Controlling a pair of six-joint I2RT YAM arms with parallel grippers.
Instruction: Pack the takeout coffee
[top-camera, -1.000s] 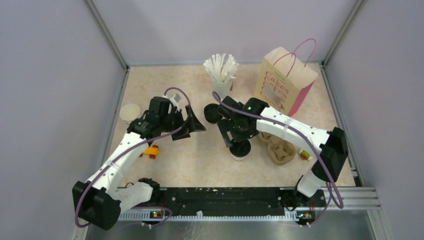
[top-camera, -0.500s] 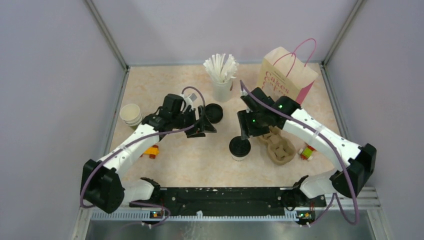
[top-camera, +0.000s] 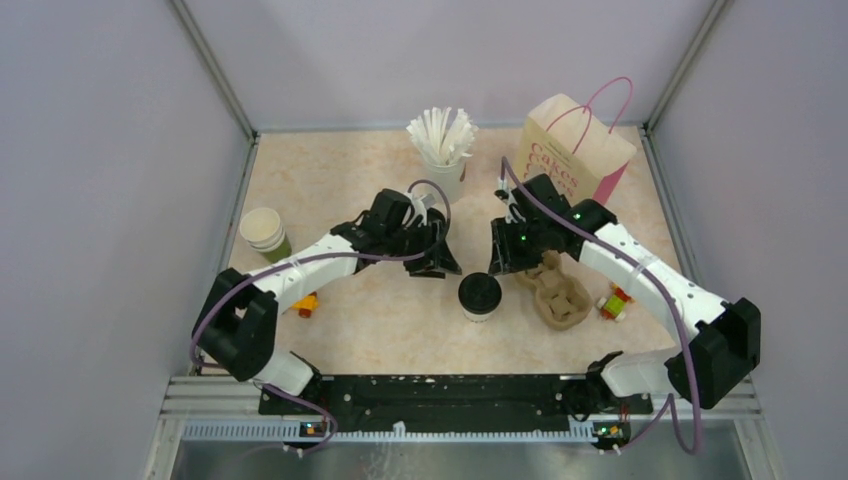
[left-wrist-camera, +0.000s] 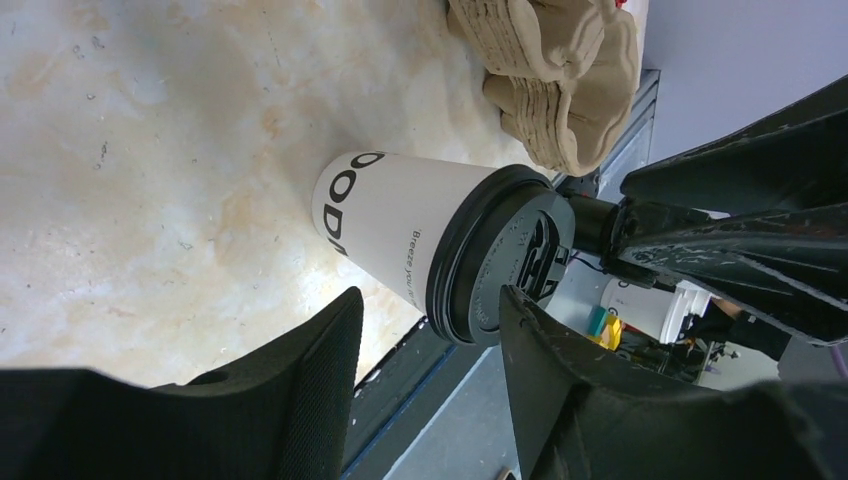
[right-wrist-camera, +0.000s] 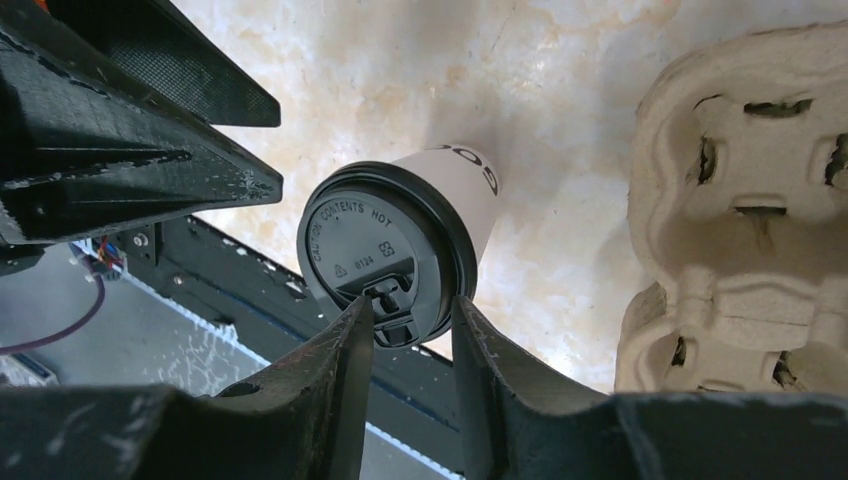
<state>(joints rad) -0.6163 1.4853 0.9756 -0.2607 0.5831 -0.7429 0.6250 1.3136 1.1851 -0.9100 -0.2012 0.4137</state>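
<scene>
The takeout coffee (top-camera: 480, 296) is a white paper cup with a black lid, standing upright on the table between my two grippers. My left gripper (top-camera: 443, 265) hangs just to its left and behind it, open. In the left wrist view the takeout coffee (left-wrist-camera: 420, 235) lies just past the left gripper (left-wrist-camera: 430, 300), with nothing between the fingers. My right gripper (top-camera: 500, 265) is just behind and to the right of the cup. Its jaws stand a narrow gap apart and empty. In the right wrist view the lid (right-wrist-camera: 385, 250) shows beyond the right gripper (right-wrist-camera: 412, 305).
A pulp cup carrier (top-camera: 560, 295) lies right of the cup. A cream and pink paper bag (top-camera: 570, 165) stands at the back right, and a white cup of straws (top-camera: 441, 150) at the back. A stack of lidless cups (top-camera: 262, 232) stands at the left. Small coloured toys (top-camera: 303, 303) (top-camera: 613, 303) lie at either side.
My left gripper has moved right, up to the cup. My right gripper has drawn back from over the cup to behind its right side. Both pairs of jaws have narrowed.
</scene>
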